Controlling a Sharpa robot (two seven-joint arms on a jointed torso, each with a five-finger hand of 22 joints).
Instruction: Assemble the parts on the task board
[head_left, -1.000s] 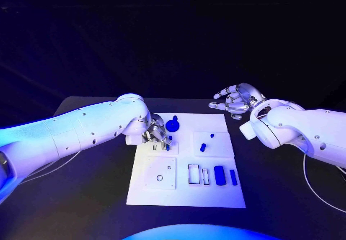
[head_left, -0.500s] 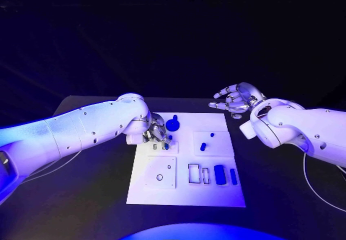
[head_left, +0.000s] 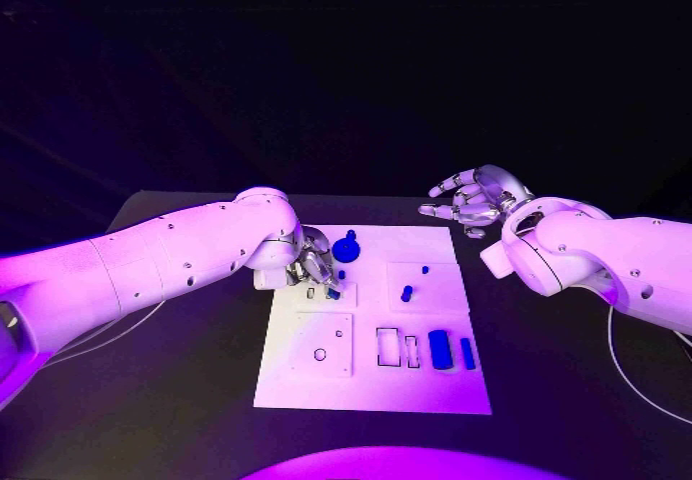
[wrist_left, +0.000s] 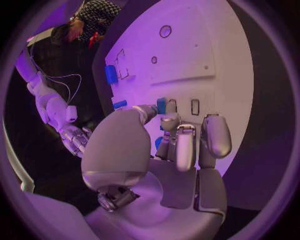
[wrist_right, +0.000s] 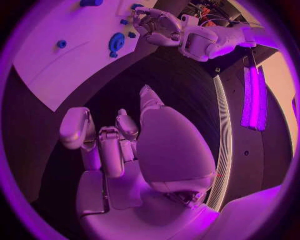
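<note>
The white task board (head_left: 372, 380) lies in the middle of the black table. My left hand (head_left: 309, 266) is bent over its far left part and pinches a small blue part (wrist_left: 161, 105) between thumb and a finger, right beside two small rectangular slots (wrist_left: 195, 106). A round blue knob piece (head_left: 346, 247) stands just beyond that hand. Another small blue part (head_left: 405, 293) sits in the far right block. Two blue bars (head_left: 438, 350) lie at the board's right side. My right hand (head_left: 473, 200) hangs beyond the board's far right corner with fingers spread, holding nothing.
A raised white block with a round hole (head_left: 320, 354) sits on the board's near left. Empty rectangular cutouts (head_left: 388, 346) lie beside the blue bars. Bare black table (head_left: 188, 380) flanks the board on both sides.
</note>
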